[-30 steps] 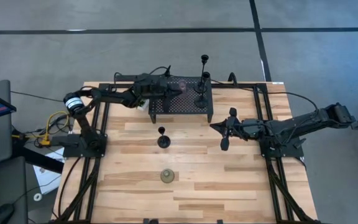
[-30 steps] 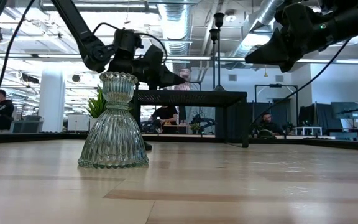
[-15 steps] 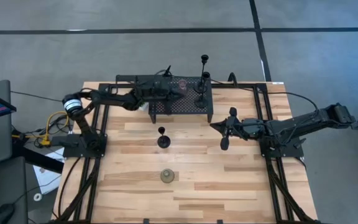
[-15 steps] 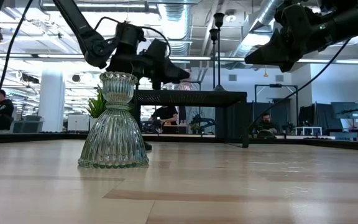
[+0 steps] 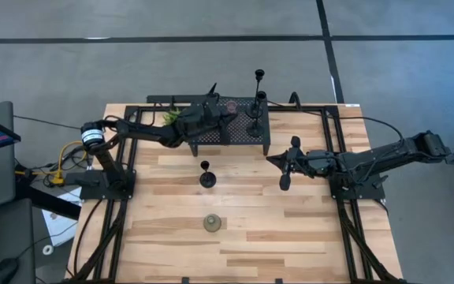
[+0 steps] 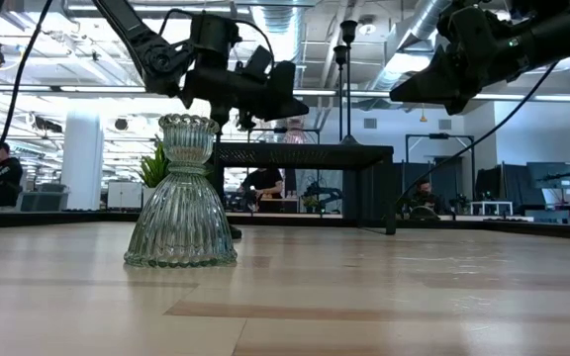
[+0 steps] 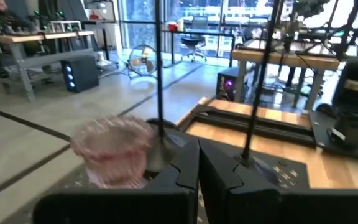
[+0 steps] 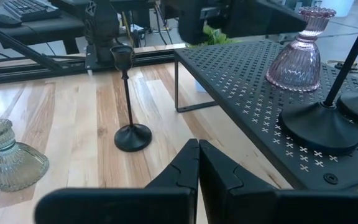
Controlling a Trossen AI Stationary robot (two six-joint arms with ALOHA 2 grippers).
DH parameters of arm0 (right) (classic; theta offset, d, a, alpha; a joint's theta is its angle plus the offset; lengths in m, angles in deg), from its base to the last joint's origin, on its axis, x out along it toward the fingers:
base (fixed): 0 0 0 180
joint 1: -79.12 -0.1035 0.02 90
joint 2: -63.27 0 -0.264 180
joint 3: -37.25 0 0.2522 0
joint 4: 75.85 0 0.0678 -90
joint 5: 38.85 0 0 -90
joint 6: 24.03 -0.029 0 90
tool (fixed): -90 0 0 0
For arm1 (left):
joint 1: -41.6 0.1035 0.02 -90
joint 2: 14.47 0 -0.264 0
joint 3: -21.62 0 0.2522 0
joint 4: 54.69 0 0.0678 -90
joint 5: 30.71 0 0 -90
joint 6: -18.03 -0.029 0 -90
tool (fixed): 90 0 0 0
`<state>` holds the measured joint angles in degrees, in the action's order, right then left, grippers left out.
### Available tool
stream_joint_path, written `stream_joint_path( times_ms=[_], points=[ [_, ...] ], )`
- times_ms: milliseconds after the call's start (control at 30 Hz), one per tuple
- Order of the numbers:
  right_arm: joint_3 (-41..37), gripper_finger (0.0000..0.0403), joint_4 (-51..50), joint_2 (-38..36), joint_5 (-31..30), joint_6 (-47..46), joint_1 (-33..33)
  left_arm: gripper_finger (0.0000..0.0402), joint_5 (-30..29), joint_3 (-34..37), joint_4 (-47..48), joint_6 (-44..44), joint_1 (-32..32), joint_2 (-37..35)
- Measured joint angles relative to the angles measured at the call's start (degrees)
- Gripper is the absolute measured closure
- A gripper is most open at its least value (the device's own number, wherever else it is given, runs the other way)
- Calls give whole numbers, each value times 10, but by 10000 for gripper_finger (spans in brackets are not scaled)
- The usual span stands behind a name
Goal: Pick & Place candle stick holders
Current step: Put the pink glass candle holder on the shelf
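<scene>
The pinkish glass holder [image 5: 231,105] stands on its base on the black perforated stand [image 5: 227,136], next to two black stemmed holders [image 5: 254,128], one of them taller [image 5: 258,76]. A shorter black holder [image 5: 206,178] stands on the table in front of the stand. The squat olive-green holder [image 5: 212,223] stands nearer the near edge. My left gripper [image 5: 221,116] is shut and empty above the stand, beside the pink holder [image 7: 114,152]. My right gripper [image 5: 273,161] is shut and empty, above the table to the right of the stand.
A small green plant [image 5: 170,117] stands beside the stand's left end. Black frame rails [image 5: 124,181] run along both sides of the table. Bare wooden table [image 5: 290,229] lies to the right of the olive-green holder.
My left gripper has risen above the stand's top and gone a little toward the table's right edge. The pink holder stays on the stand.
</scene>
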<state>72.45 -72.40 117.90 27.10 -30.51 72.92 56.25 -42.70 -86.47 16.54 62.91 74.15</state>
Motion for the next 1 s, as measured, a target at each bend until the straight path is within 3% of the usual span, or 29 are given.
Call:
stream_joint_path(
  times_ms=[433, 733, 1000],
  points=[
    [0, 403, 0, 0, 0, 0, 0, 396, -2, -10, 4, 2, 3, 0],
    [0, 403, 1, 0, 0, 0, 0, 398, -61, -10, 12, 2, 3, 0],
    [0, 403, 1, 0, 0, 0, 0, 398, -67, -10, 17, 2, 3, 0]
  ],
)
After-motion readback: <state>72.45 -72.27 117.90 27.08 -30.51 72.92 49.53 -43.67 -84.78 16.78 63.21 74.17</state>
